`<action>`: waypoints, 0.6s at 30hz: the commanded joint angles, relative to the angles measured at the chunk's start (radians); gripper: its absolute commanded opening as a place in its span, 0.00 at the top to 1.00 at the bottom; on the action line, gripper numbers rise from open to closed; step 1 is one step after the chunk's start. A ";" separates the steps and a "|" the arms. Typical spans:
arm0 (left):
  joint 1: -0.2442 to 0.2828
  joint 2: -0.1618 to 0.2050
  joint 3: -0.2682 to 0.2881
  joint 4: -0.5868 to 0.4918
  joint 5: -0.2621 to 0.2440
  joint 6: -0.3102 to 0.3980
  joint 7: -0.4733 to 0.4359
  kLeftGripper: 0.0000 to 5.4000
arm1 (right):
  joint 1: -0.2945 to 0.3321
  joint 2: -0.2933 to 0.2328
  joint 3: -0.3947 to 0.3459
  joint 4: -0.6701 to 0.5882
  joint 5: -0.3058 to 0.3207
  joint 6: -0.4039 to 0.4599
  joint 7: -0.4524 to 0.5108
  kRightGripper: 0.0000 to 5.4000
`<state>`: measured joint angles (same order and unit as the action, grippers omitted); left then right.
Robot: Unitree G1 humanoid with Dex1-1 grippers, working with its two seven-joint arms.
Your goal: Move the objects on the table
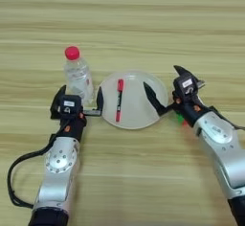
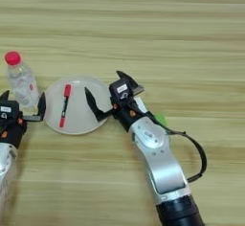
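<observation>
I take the round white plate [image 1: 131,100] as my landmark, sitting on the table [image 1: 124,24]. The red marker pen [image 1: 118,99] already lies inside it, left of the middle and pointing away from me, so I judge that part as settled.

My right gripper [image 1: 165,88] is at the plate's right rim with its fingers spread wide and nothing between them: one black finger reaches in over the dish, the other stands up on the far side of the wrist. Just right of the plate, tucked under that wrist, I see only a sliver of green and a speck of red; I take them to be sides of the small colourful puzzle cube, which is mostly hidden from me.

My left gripper [image 1: 79,100] waits at the plate's left rim, fingers parted and empty, one tip close beside the rim. The clear plastic bottle [image 1: 78,76] stands upright just left of the plate, right behind those fingers and not held.

By my reckoning the bottle and the cube may still want moving.
</observation>
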<state>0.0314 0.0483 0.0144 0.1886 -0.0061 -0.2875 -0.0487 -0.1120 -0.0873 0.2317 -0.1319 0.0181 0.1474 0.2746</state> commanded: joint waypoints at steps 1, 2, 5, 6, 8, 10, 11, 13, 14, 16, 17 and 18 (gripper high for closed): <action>0.007 -0.007 -0.003 -0.012 0.007 0.018 0.010 0.00 | -0.048 0.024 0.025 0.075 -0.013 0.023 0.004 0.00; 0.008 -0.008 -0.003 -0.013 0.008 0.018 0.010 0.00 | -0.056 0.028 0.030 0.092 -0.016 0.021 0.004 0.00; 0.010 -0.009 -0.005 -0.017 0.009 0.020 0.012 0.00 | -0.086 0.037 0.038 0.155 -0.030 0.007 0.001 0.00; 0.010 -0.009 -0.005 -0.019 0.009 0.021 0.012 0.00 | -0.101 0.038 0.044 0.189 -0.039 0.000 0.001 0.00; 0.013 -0.011 -0.007 -0.024 0.010 0.023 0.013 0.00 | -0.123 0.040 0.050 0.253 -0.057 -0.016 -0.004 0.00; 0.015 -0.011 -0.007 -0.028 0.011 0.025 0.014 0.00 | -0.137 0.042 0.053 0.300 -0.066 -0.033 -0.006 0.00; 0.016 -0.012 -0.007 -0.030 0.011 0.026 0.014 0.00 | -0.140 0.044 0.055 0.315 -0.068 -0.039 -0.003 0.00; 0.018 -0.012 -0.007 -0.033 0.011 0.028 0.014 0.00 | -0.144 0.046 0.058 0.333 -0.072 -0.047 0.002 0.00; 0.018 -0.012 -0.006 -0.034 0.010 0.029 0.014 0.00 | -0.145 0.047 0.059 0.340 -0.074 -0.050 0.003 0.00; 0.018 -0.011 -0.006 -0.033 0.010 0.029 0.014 0.00 | -0.147 0.047 0.070 0.355 -0.083 -0.052 0.013 0.00; 0.018 -0.011 -0.005 -0.033 0.010 0.029 0.013 0.00 | -0.146 0.047 0.074 0.361 -0.086 -0.053 0.016 0.00; 0.018 -0.011 -0.005 -0.033 0.010 0.030 0.013 0.00 | -0.145 0.047 0.081 0.365 -0.090 -0.054 0.020 0.00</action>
<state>0.0451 0.0393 0.0114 0.1663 -0.0053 -0.2780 -0.0423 -0.2451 -0.0419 0.2975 0.2164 -0.0554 0.0974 0.2804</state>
